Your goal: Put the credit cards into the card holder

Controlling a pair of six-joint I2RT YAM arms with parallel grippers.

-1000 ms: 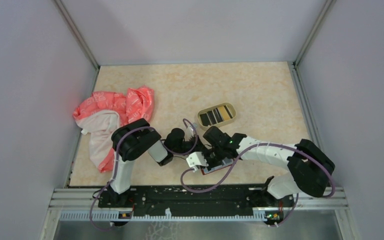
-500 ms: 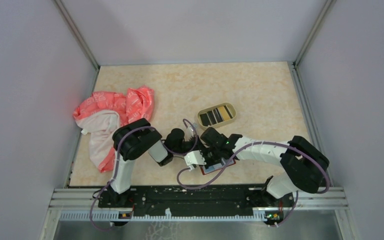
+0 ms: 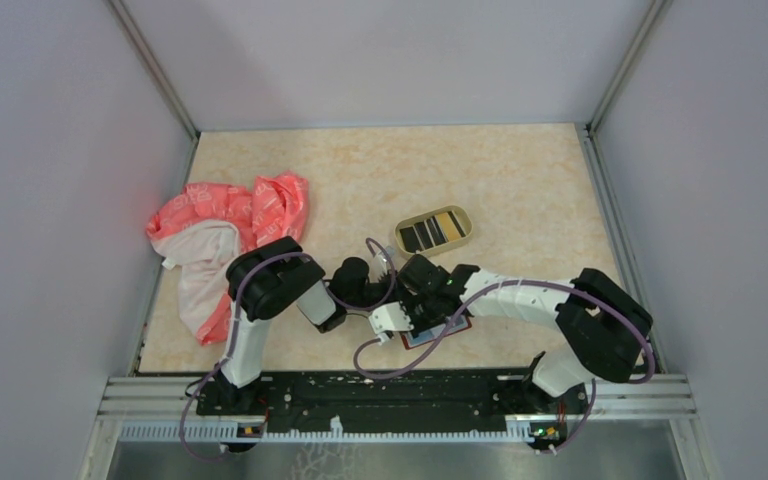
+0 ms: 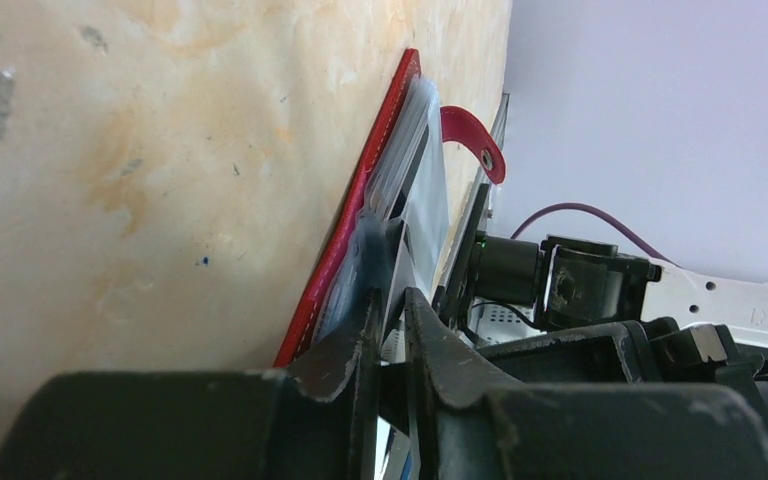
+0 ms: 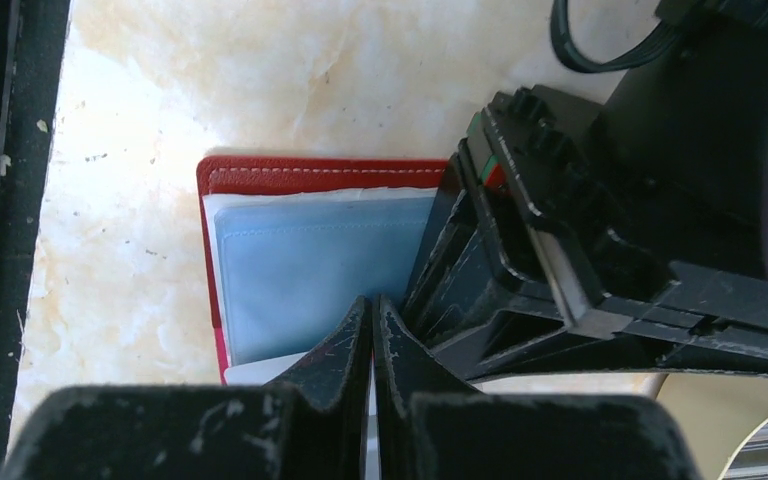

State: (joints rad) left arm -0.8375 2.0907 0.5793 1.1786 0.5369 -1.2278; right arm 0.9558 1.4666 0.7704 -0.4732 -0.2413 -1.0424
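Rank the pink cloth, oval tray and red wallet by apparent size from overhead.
Pink cloth, largest.
Oval tray, next.
Red card holder, smallest as seen, but the arms hide much of it, so that rank is unsure.

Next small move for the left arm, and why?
Probably open the left gripper wider and back it off. Its jaws stand narrowly apart at the clear sleeves of the card holder. The light-blue area is a plastic sleeve, and the shut right gripper rests there.

Parted left jaws, shut right jaws
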